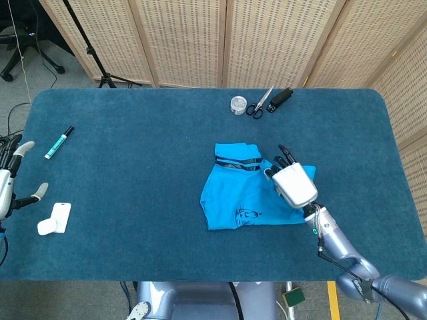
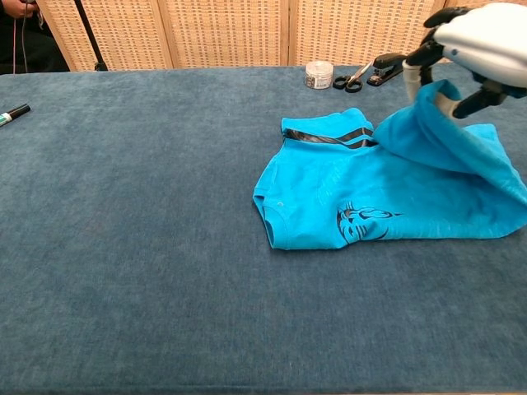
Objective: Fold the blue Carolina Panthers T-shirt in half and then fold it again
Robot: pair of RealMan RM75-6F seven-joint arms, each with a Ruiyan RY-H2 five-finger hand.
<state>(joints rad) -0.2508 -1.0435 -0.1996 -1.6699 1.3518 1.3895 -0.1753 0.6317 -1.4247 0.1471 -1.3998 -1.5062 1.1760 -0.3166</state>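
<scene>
The blue T-shirt (image 1: 243, 197) (image 2: 346, 197) lies right of the table's middle, its collar end toward the left and its black Panthers logo (image 2: 366, 220) facing up. My right hand (image 1: 292, 181) (image 2: 473, 41) grips the shirt's hem end and holds it lifted over the shirt's right half. The raised cloth (image 2: 449, 144) curves back over the flat layer. At the table's left edge my left hand (image 1: 12, 183) hangs empty with its fingers apart; the chest view does not show it.
A green marker (image 1: 59, 142) (image 2: 12, 113) and a small white object (image 1: 55, 219) lie at the left. A small clear tub, scissors (image 1: 260, 104) and a black stapler (image 1: 281, 98) sit at the back edge. Wicker screens stand behind the table.
</scene>
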